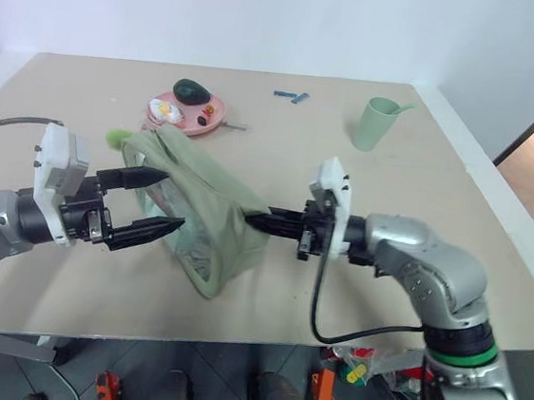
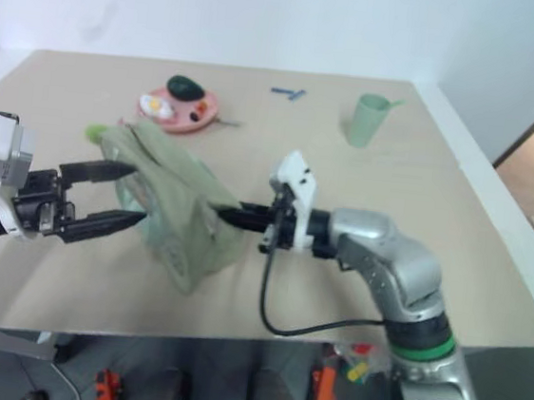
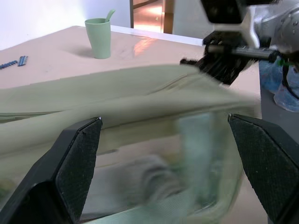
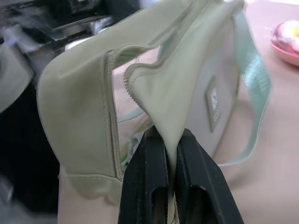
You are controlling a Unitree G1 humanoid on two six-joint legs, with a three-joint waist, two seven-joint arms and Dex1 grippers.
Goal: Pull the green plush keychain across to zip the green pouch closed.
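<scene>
Pouch (image 1: 210,215), sage-green fabric with clear side panels, lies near the middle of the tabletop (image 1: 88,86), closer to its front edge, with the top zipper partly undone. Right gripper (image 1: 257,222) is clamped on a fold of pouch fabric at the pouch's right end; the jaws are together with the cloth pinched between them. Left gripper (image 1: 173,200) sits at the pouch's left side with its fingers (image 3: 77,163) spread wide apart, both in front of the fabric. Pink plate (image 1: 184,126) lies toward the far edge. Pale green cup (image 1: 376,124) stands near the far right corner. Green plush keychain (image 1: 118,136) sits at the pouch's far left end.
</scene>
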